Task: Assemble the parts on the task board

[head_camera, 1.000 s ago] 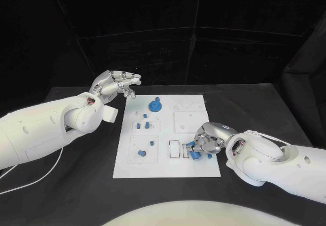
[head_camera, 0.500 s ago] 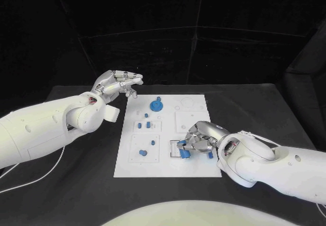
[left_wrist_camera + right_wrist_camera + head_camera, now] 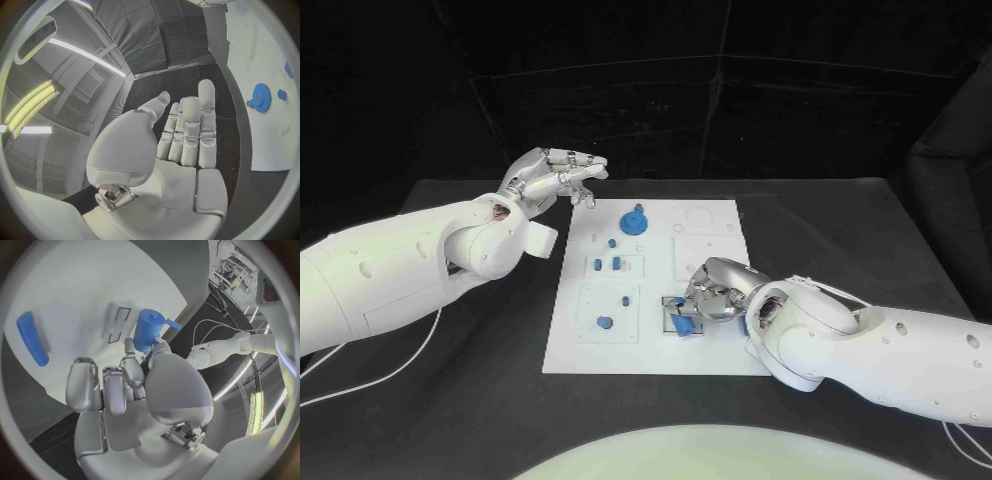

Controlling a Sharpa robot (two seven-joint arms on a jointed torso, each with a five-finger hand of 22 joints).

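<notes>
The white task board lies mid-table. On it sit a blue gear at the far end and small blue parts along its left half. My right hand is low over the near middle of the board and pinches a blue peg-like part between thumb and finger, right beside the narrow slots. A long blue piece lies flat on the board near it. My left hand is raised off the board's far left corner, fingers extended, holding nothing.
The gear and a small blue part lie on the board beyond my left hand's fingers. A white cable trails over the black table at the near left. My right forearm covers the board's near right corner.
My right hand has slid left across the board with the blue part, from right of the slots to over them. The left hand has barely moved.
</notes>
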